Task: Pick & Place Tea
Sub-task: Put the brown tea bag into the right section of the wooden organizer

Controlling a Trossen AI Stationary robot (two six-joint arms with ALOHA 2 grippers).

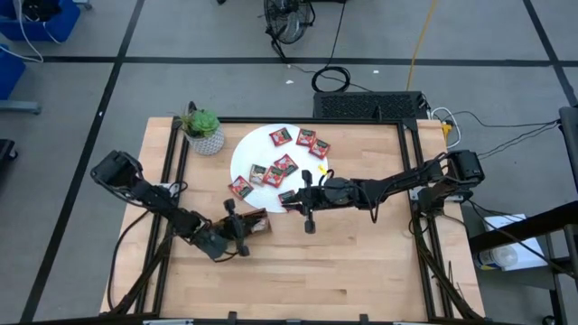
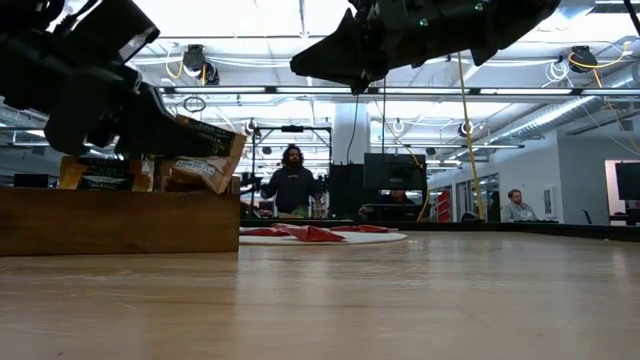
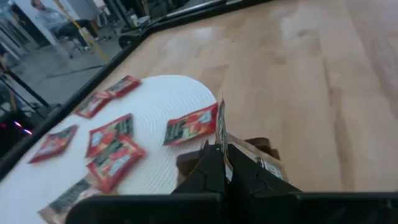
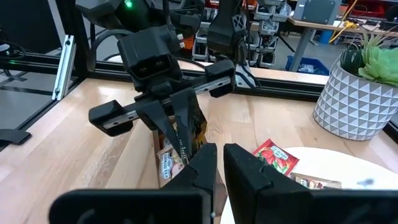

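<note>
Several red tea sachets [image 1: 285,163] lie flat on the white disc [image 1: 248,153], one at its near right edge [image 3: 189,124]. My left gripper [image 1: 242,227] is shut on a grey-brown sachet [image 2: 212,150] just over the brown wooden tray [image 2: 120,222], where other sachets [image 2: 100,175] stand. My right gripper [image 1: 291,199] hangs shut high above the disc's near right edge. Nothing shows between its fingers [image 4: 205,165]. My left gripper pinches the grey-brown sachet between its two fingers [image 4: 177,124], on the part nearest the wrist. The thin sachet shows edge-on [image 3: 221,127] in the wrist view. The fingers slant down from the table's left. The sachet is tilted, its free end [image 2: 225,150] over the tray; whether it touches the tray, I cannot tell.
A green potted plant [image 1: 203,131] stands at the far left, beside the disc. A black frame [image 1: 406,181] borders the table. Bare wood [image 1: 361,262] lies on the near and right parts. People [image 2: 292,180] show in the room beyond.
</note>
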